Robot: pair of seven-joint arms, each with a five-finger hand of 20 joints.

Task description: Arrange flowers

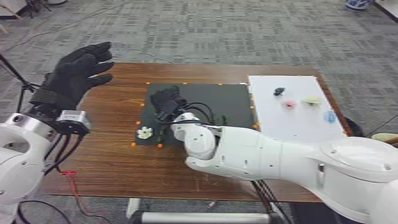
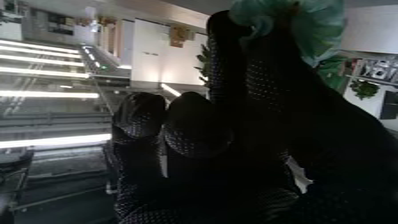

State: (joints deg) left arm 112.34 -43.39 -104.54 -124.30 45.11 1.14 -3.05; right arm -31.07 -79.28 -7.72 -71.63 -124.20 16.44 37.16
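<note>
Head view: your left hand [image 1: 75,75] is up by the table's [image 1: 98,175] left side, fingers extended and apart, nothing in its grasp. Your right hand [image 1: 166,100] is over the left part of the dark mat [image 1: 204,90], back toward you; from here you can't read its grip. White flower [image 1: 144,132] lies near the mat's left edge, on the robot's side of your right hand. Small orange marks line the mat's border. Right of the mat you have the white board [image 1: 289,127]. On it, toward the far end: a small dark green piece [image 1: 279,91], with a pink flower [image 1: 290,104] just nearer and a pale yellow flower [image 1: 311,100] beside the pink one. The light blue flower [image 1: 330,117] lies nearer you, by the board's right edge.

Right wrist view: your right hand [image 2: 200,185] has its thumb and a finger together, clamped on blue-green petals [image 2: 315,25] at the fingertips. The other fingers are bent, lower than that pinch. Part of the petals is hidden behind the glove.
</note>
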